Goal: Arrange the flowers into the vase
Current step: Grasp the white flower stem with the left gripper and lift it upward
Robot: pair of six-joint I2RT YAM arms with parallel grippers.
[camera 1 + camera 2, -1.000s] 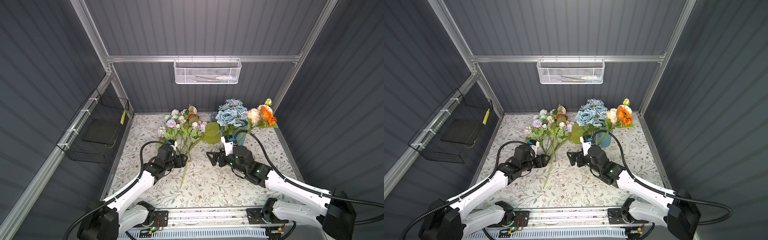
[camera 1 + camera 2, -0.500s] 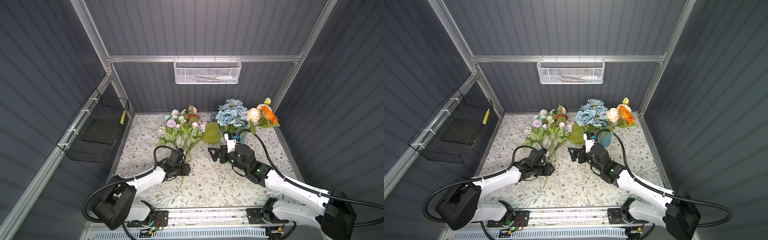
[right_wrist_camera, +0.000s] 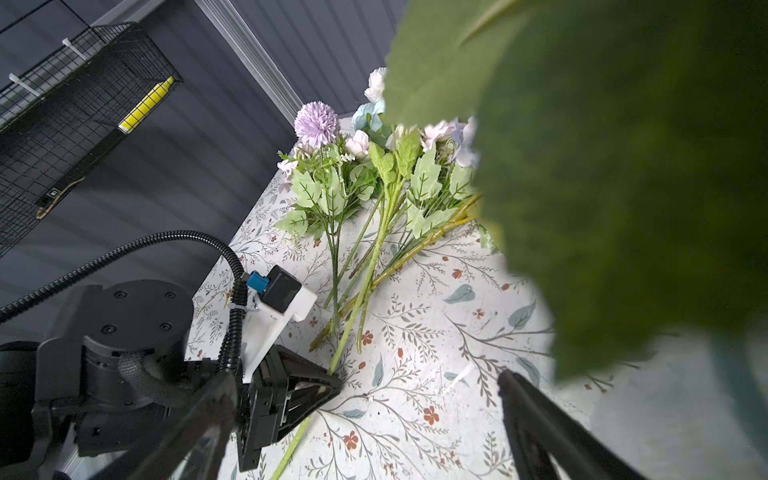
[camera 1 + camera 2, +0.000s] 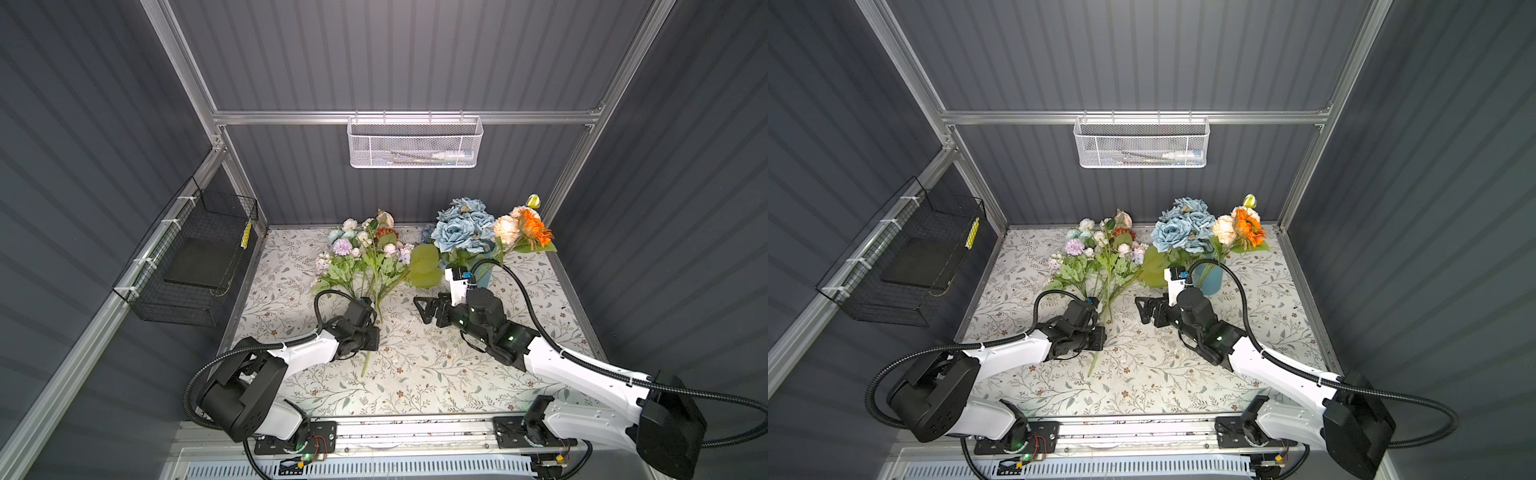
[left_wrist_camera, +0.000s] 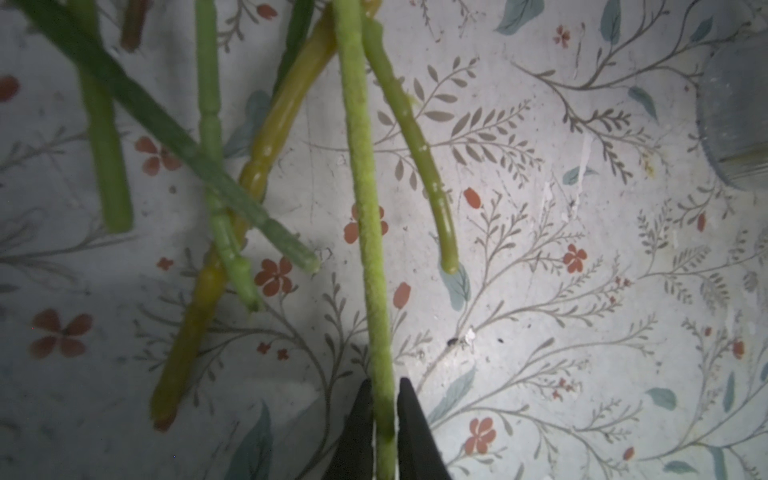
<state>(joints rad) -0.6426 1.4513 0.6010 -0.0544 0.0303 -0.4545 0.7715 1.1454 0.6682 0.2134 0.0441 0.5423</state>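
Since the earlier frame, we note the left gripper [image 5: 382,388] has lowered to the table [image 4: 436,374] and clenched on one fuzzy stem [image 5: 365,208] among the loose flowers [image 4: 368,257] lying beside the vase [image 4: 484,275]. The right gripper [image 4: 424,311] hangs released. Step in hand: pickup. Next, we judge, lift the stem clear of its neighbours and carry it to the vase.

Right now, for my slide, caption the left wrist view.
Wrist close-up: left gripper shut on one fuzzy green flower stem, with loose stems lying alongside on the floral table.
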